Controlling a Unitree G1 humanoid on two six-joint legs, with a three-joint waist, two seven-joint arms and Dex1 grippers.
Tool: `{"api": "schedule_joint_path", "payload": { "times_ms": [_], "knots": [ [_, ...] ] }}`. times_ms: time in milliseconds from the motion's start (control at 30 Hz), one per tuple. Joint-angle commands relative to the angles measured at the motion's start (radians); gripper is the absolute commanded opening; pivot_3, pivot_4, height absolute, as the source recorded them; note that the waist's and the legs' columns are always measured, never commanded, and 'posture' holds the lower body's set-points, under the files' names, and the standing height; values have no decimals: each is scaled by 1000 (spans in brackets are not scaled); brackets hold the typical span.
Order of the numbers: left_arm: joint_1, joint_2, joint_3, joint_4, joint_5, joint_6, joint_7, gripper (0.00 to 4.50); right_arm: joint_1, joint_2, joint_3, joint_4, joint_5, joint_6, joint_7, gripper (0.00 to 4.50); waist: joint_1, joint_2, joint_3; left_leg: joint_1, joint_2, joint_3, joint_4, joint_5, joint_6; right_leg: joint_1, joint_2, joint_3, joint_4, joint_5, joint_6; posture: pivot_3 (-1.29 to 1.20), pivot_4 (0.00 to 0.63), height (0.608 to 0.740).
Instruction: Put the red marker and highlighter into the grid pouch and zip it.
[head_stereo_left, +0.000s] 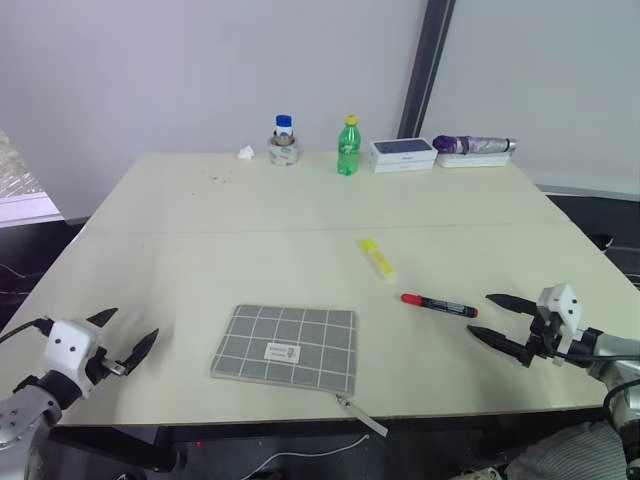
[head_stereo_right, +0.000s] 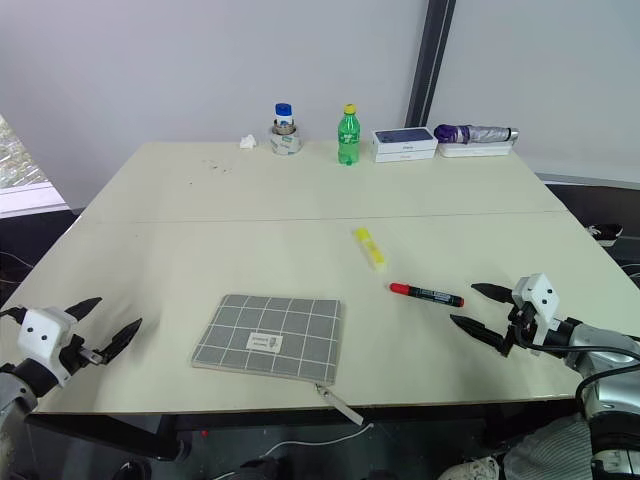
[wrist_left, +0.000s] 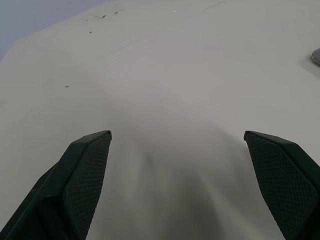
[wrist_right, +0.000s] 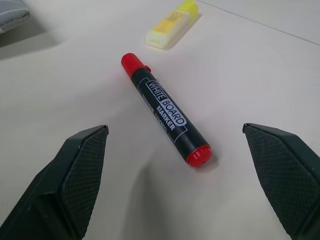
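Zero of the steps done: both pens lie loose on the surface (head_stereo_left: 200, 250), nothing is in the pouch, zipping is still to come. Left gripper (head_stereo_left: 127, 346) is spread wide and empty at the near left edge. The grid pouch (head_stereo_left: 287, 344) lies flat at its 3 o'clock, well apart, zipper pull trailing off the near edge; can't tell if the zip is open. The highlighter (head_stereo_left: 377, 258) sits beyond the pouch, at its 1 o'clock. The red marker (head_stereo_left: 439, 305) lies just past that, toward 3 o'clock of the pouch. Right gripper (head_stereo_left: 497, 320) is fully open and empty, with the marker just beside its tips at 9 o'clock, not touching; the right wrist view puts the marker squarely ahead between the fingers, so it looks like the first pick
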Motion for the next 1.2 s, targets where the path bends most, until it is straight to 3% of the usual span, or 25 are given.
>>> {"api": "schedule_joint_path", "payload": {
  "times_ms": [33, 600, 733, 933, 1200],
  "knots": [
    [-2, 11, 8, -26, -5, -39, -16, 4500, -14, -17, -29, -11, 15, -9, 0, 4480, 0, 0, 0, 0, 0, 0, 0, 0, 0, 0, 0, 0, 0, 0, 0, 0, 150, 740],
    [-1, 26, 20, -11, 20, -152, -44, 4500, -21, -11, -24, -55, 41, 60, 2, 4480, 0, 0, 0, 0, 0, 0, 0, 0, 0, 0, 0, 0, 0, 0, 0, 0, 150, 740],
    [-17, 83, 4, 33, 142, -369, -45, 4500, 11, 5, -15, -206, 104, 179, 12, 3194, 0, 0, 0, 0, 0, 0, 0, 0, 0, 0, 0, 0, 0, 0, 0, 0, 150, 740],
    [-60, 175, -56, 162, 245, -588, -56, 4500, 125, 71, 91, -584, 172, 360, -30, 34, 0, 0, 0, 0, 0, 0, -2, 0, 0, -1, 0, 0, -1, 0, 0, 0, 150, 740],
    [-184, 272, -180, 380, 446, -916, 12, 4500, 162, 130, 254, -677, 16, 326, -127, 34, 2, 0, 0, 0, 0, 0, -2, 0, 0, -1, 0, 0, -1, 0, 0, 0, 150, 740]
  ]
}}
